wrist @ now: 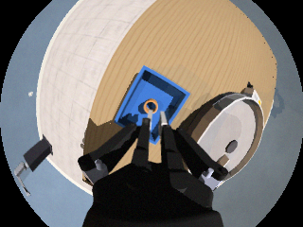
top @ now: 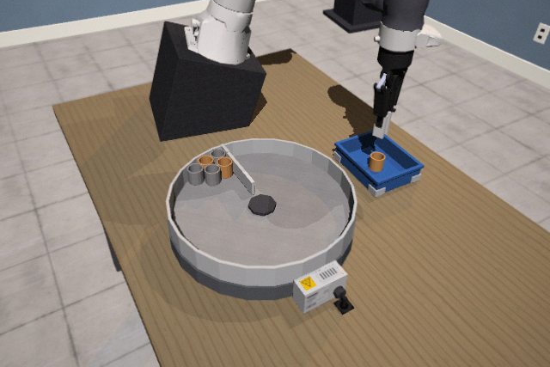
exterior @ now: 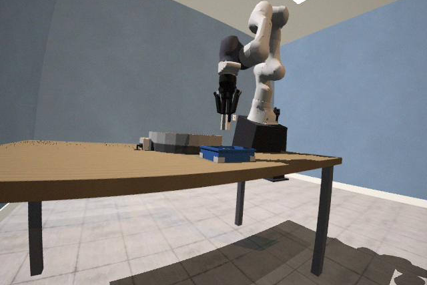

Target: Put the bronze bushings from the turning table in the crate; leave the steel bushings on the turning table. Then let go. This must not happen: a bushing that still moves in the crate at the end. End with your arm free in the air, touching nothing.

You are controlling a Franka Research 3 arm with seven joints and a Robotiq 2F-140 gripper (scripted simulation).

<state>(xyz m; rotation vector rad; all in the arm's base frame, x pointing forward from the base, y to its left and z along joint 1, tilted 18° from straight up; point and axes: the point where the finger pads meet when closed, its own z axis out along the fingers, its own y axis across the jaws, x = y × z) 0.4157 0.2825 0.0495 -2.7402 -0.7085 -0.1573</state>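
One bronze bushing (top: 376,161) (wrist: 151,106) stands upright in the blue crate (top: 396,178) (exterior: 227,154) (wrist: 162,85) at the right of the table. My gripper (top: 380,132) (exterior: 225,126) (wrist: 155,116) hangs a little above the crate's back part. Its fingers are parted and hold nothing. On the turning table (top: 248,264) (exterior: 172,138) (wrist: 242,116), two bronze bushings (top: 205,160) (top: 225,166) stand in a tight group at the back left. Three steel bushings (top: 217,152) (top: 194,174) (top: 212,174) stand with them.
A white divider wall (top: 241,170) runs from the turning table's rim toward its dark hub (top: 262,204), just right of the group. A grey control box (top: 320,286) sits at the table's front. The arm's black pedestal (top: 204,88) stands behind.
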